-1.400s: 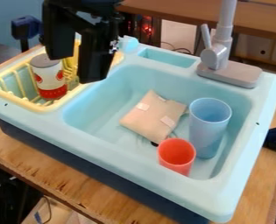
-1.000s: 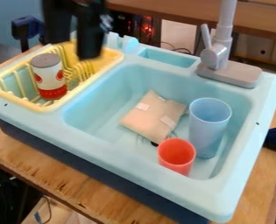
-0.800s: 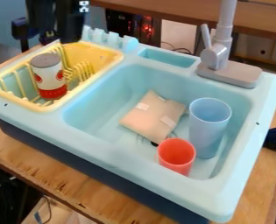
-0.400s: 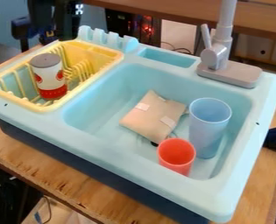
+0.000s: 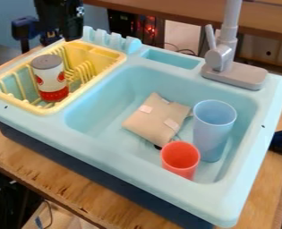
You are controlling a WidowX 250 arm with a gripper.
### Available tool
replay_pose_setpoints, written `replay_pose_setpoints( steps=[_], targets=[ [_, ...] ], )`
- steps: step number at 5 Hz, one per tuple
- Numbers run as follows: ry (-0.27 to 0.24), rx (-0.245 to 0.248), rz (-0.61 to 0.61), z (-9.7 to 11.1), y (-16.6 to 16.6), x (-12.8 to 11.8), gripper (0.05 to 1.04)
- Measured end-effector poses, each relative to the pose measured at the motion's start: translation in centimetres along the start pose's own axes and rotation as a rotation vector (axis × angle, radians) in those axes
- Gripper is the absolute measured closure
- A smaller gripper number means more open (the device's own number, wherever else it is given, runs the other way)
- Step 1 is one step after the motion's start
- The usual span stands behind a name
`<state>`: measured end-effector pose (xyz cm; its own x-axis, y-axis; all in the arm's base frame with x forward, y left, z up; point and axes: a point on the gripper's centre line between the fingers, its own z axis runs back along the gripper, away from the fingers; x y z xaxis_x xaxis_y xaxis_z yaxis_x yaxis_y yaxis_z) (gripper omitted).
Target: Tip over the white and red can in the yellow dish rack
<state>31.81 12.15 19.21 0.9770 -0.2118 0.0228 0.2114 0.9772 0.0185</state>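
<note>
The black gripper (image 5: 62, 27) hangs at the upper left, above the back edge of the yellow dish rack (image 5: 116, 54), apart from the things below. In the rack stands a white and red can (image 5: 49, 78) with a grey lid. A beige pouch (image 5: 156, 120) with pale patches lies in the light blue sink (image 5: 101, 114). To its right a tall blue cup (image 5: 213, 129) stands upright, touching or close to the pouch. In front of both is a red-orange cup (image 5: 180, 160), its opening facing up.
A grey faucet (image 5: 222, 58) rises from the sink's back right edge. Light blue upright tabs (image 5: 114, 40) line the back rim behind the rack. The sink sits on a wooden table (image 5: 59, 181), with a dark blue object (image 5: 281, 139) beyond its right side.
The gripper has moved up and back from over the rack towards the upper left, then slightly lower and to the right. The cups, pouch and can have stayed in place.
</note>
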Motion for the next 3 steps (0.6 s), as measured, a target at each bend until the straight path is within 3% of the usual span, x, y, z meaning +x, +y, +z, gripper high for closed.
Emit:
replay_pose_setpoints(
  steps=[1, 3],
  targets=[
    [-0.051, -0.02, 0.007, 0.0, 0.5, 0.3, 0.083],
    [-0.032, -0.034, 0.023, -1.5, 0.9, 0.9, 0.083]
  ],
)
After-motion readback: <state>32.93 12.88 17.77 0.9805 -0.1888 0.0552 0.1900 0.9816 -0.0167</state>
